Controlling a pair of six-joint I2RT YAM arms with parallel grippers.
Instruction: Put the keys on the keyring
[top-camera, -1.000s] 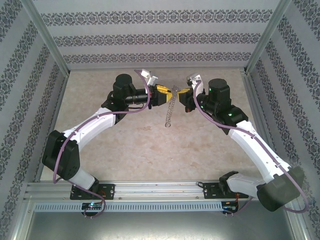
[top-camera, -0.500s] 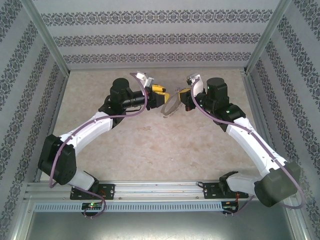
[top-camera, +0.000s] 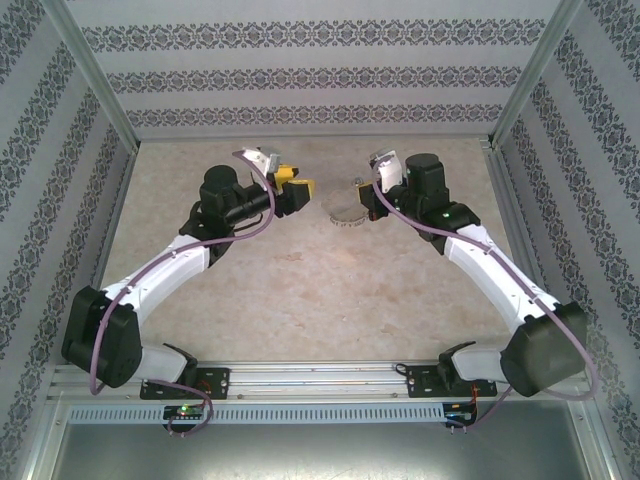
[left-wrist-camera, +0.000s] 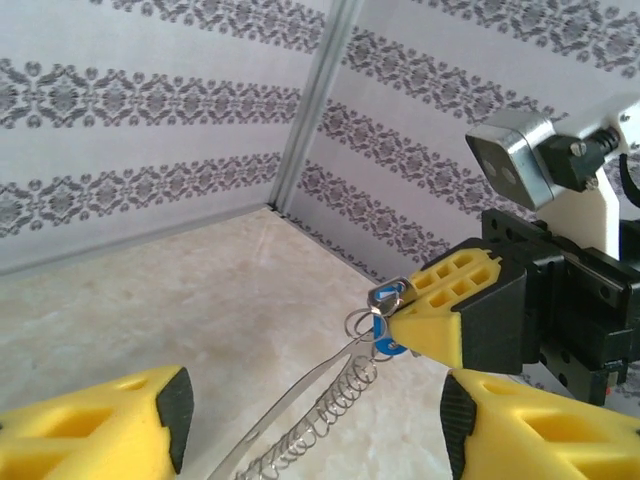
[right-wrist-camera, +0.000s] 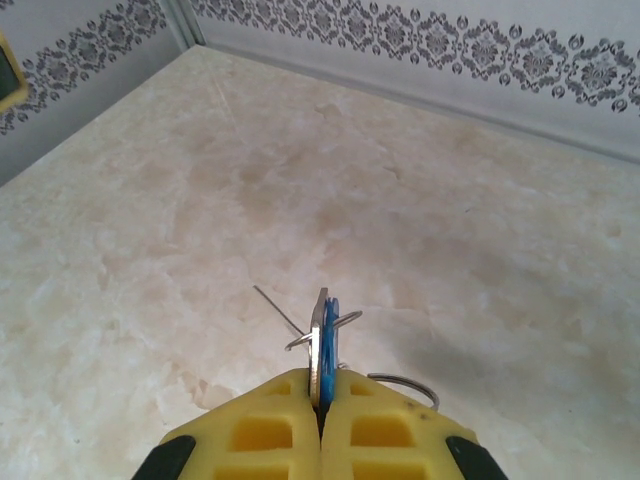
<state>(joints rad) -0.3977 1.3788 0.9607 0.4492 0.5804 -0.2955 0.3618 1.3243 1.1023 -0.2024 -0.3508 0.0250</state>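
Note:
My right gripper (top-camera: 363, 196) is shut on the blue-headed key (right-wrist-camera: 329, 335) and a flat silvery piece pressed beside it, with small wire rings sticking out at the tip. In the left wrist view the key (left-wrist-camera: 384, 341) sits at the tip of the right gripper (left-wrist-camera: 400, 318). From there the keyring (left-wrist-camera: 330, 400), a thin silvery loop with a coiled chain, hangs down toward the table (top-camera: 300, 290). From above, the keyring (top-camera: 343, 210) dangles between the arms. My left gripper (top-camera: 299, 190) stands open a short way to the left. Its yellow fingers (left-wrist-camera: 110, 425) are wide apart and touch nothing.
Patterned walls and metal corner posts (top-camera: 90, 90) enclose the beige stone-look table on three sides. The aluminium base rail (top-camera: 320, 378) runs along the near edge. Bare tabletop lies in front of both grippers.
My left gripper has opened, let go of the keyring and drawn back to the left. The ring, earlier stretched below both grippers, now hangs from the right one alone.

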